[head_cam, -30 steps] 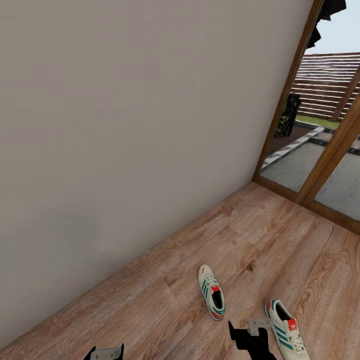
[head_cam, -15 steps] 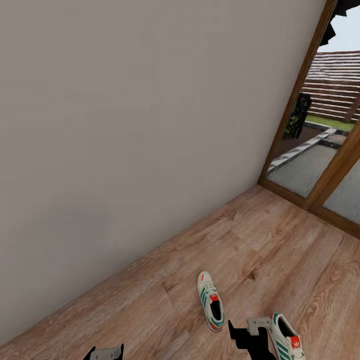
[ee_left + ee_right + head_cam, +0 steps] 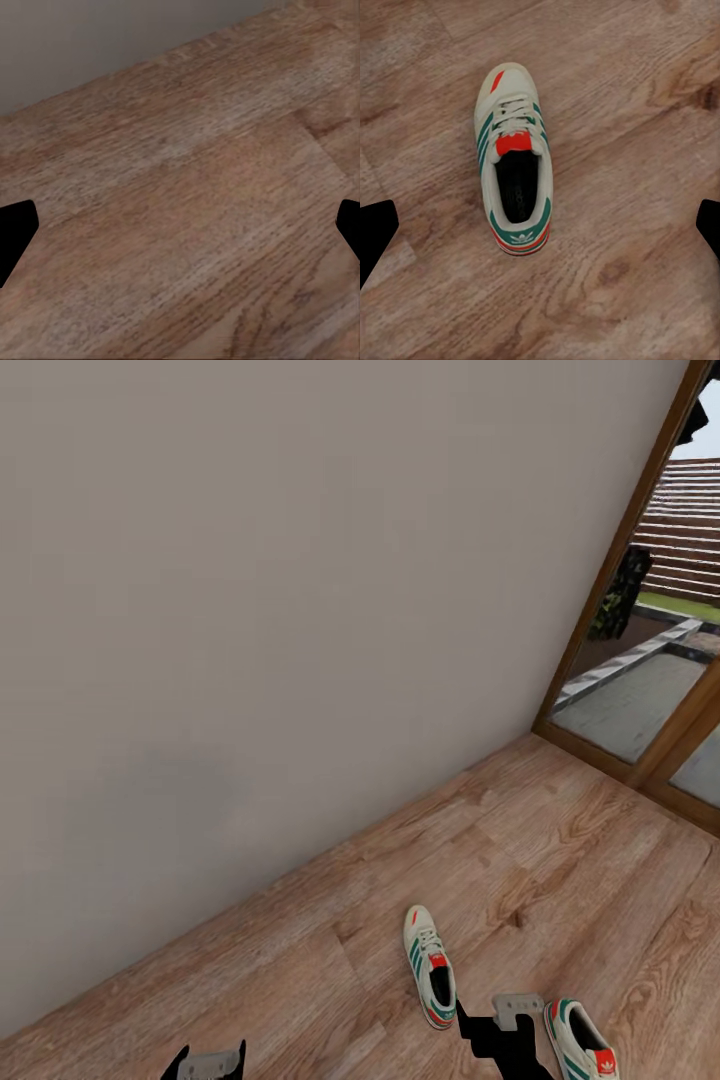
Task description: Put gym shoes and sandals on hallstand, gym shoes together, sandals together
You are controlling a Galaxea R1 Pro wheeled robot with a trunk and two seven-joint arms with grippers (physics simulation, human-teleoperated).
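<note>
Two shoes, two grippers: listed from largest thing to smallest.
Wall: a plain grey surface is seen rising ahead of both grippers, meeting the floor along a slanted line.
Corridor floor: wood-grain planks are spread beneath both grippers; bare planks are seen under the left gripper, with the wall's foot at the far edge of the left wrist view.
Glazed door: a brown wooden frame is set well beyond the right gripper, with paving and a slatted fence seen through the glass.
First gym shoe: it is laid flat on the floor, sole down, with its long axis running away from the robot; the toe is pointed toward the wall and the red heel toward the robot. In the right wrist view the shoe is seen directly below the right gripper, between its two fingertips, and apart from them.
Second gym shoe: it is laid on the floor just beside the right gripper on its outer side, red tongue label up, cut off by the picture's lower edge; the toe is turned toward the robot.
Right gripper: it is held low over the floor, pointed downward, with the fingers spread wide and nothing held.
Left gripper: it is held low at the picture's lower edge, well apart from both shoes, with the fingertips wide apart and nothing between them.
</note>
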